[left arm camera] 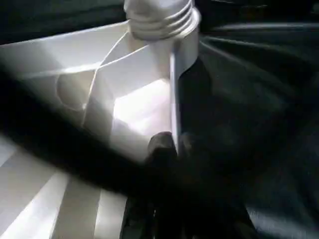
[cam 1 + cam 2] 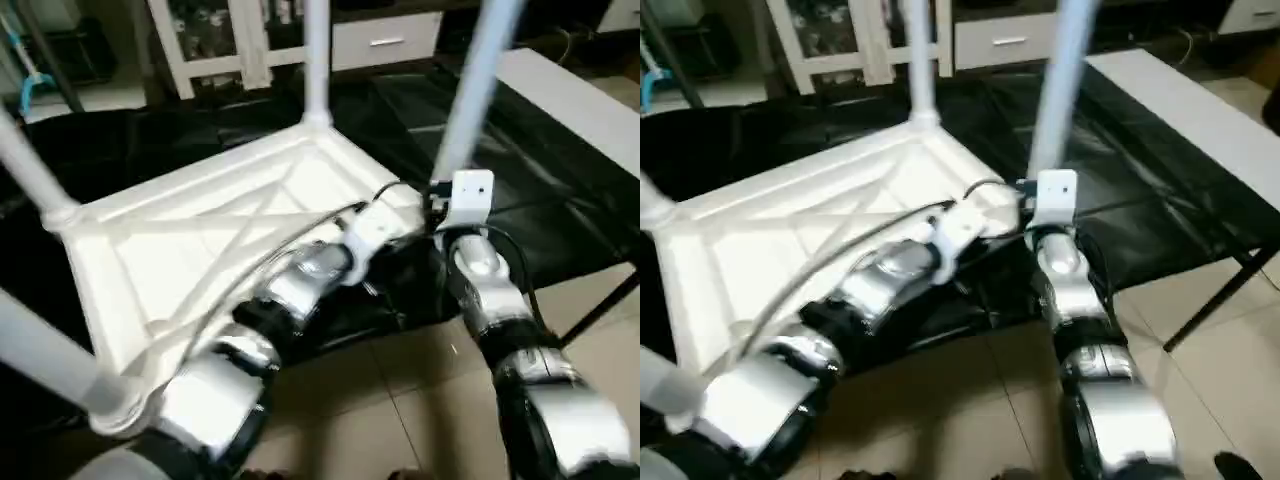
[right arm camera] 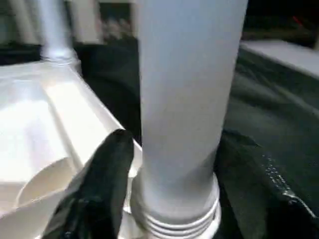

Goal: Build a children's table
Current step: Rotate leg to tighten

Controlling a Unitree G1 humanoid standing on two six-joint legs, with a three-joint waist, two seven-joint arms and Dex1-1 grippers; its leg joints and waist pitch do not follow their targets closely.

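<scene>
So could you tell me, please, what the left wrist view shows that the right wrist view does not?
The left wrist view shows the left gripper pinching the table top's thin side wall. The right wrist view shows a second leg standing at the far corner, and a black finger beside the near one. Both share the near leg screwed into its corner socket, threads visible.

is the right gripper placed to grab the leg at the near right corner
Probably yes. The right gripper already sits at the base of that leg, one black finger beside the tube just above its corner socket, with nothing between them.
</scene>
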